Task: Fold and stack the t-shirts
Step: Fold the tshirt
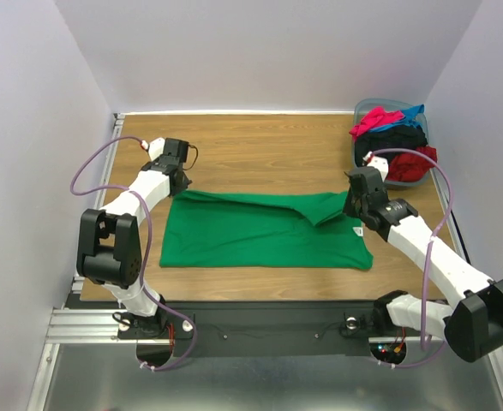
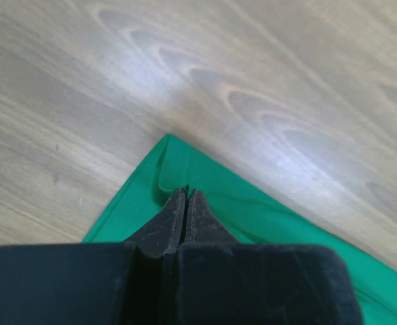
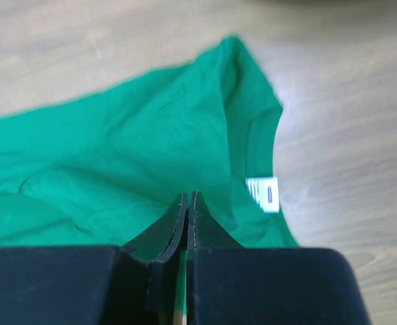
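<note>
A bright green t-shirt [image 1: 251, 235] lies spread flat across the middle of the wooden table, with a fold at its far right. My left gripper [image 1: 179, 187] is shut on the shirt's far left corner, and the cloth [image 2: 252, 203] puckers at the closed tips [image 2: 186, 191]. My right gripper [image 1: 350, 205] is shut on the shirt's right end near the collar, with green cloth [image 3: 151, 135] showing between the closed fingers [image 3: 187, 196]. The white neck label [image 3: 262, 193] lies just right of them. Pink-red [image 1: 375, 120], blue [image 1: 412, 114], black [image 1: 397, 137] and red [image 1: 414, 163] t-shirts are piled at the back right.
The grey-blue plastic bin [image 1: 367, 110] holding the pile stands at the table's back right corner, close behind my right arm. White walls enclose the table on the left, back and right. Bare wood [image 1: 268, 154] lies behind the green shirt.
</note>
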### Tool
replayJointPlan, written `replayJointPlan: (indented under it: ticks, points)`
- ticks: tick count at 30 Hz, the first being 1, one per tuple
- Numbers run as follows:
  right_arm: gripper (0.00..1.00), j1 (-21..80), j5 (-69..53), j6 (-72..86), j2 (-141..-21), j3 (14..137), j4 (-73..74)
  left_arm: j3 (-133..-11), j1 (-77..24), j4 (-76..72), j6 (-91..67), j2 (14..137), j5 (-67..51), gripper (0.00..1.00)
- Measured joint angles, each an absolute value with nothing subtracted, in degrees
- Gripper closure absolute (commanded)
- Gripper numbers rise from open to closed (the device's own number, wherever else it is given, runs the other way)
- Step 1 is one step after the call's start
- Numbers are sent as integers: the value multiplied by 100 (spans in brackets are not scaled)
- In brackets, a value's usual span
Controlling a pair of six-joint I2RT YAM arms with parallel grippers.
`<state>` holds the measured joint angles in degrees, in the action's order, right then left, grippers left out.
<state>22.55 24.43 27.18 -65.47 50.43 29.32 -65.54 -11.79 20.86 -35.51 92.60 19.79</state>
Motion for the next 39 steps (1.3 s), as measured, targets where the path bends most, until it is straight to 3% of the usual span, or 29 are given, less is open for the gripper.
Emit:
replayJointPlan:
  ticks: [1,3,4,5,6,7,8,10,11,24,28,32,37,39]
  points:
    - [96,2255,2351,2757,-6477,4908,2958,-6471,-1179,2073,-3566,9260,1977,100]
    - [89,2255,2185,2867,-6361,4652,2952,-6160,-1190,1994,-3621,9229,1977,87]
    - [85,2255,2058,2941,-6281,4451,2965,-5983,-1190,2001,-3647,9205,1977,74]
    - [78,2255,1962,3009,-6235,4309,2965,-5870,-1190,2012,-3680,9203,1979,53]
    - [67,2255,1817,3111,-6160,4056,2971,-5699,-1192,2032,-3708,9203,1986,24]
    - [58,2255,1747,3159,-6123,3922,2982,-5634,-1192,2064,-3756,9203,2003,13]
    - [39,2255,1643,3267,-6077,3739,3057,-5577,-1190,2130,-3745,9203,2043,2]
    - [5,2257,1490,3404,-6027,3535,3238,-5561,-1190,2270,-3870,9203,2121,2]
    - [0,2257,1347,3520,-5975,3450,3378,-5564,-1190,2279,-3916,9198,2158,2]
    - [0,2305,113,3406,-5704,4338,3183,-5972,-1509,2368,-3966,8294,2025,2]
    - [0,2947,-213,3365,-6110,4335,2781,-5835,-1645,2112,-3940,8274,1745,2]
    - [3,3874,49,3446,-6882,4346,2521,-5450,-1638,2014,-3944,8276,1621,2]
    - [8,4016,729,3824,-7588,4346,2458,-5059,-1640,1931,-3951,8272,1553,2]
    - [17,4023,1111,4038,-7850,4344,2408,-4945,-1640,1900,-3953,8259,1542,2]
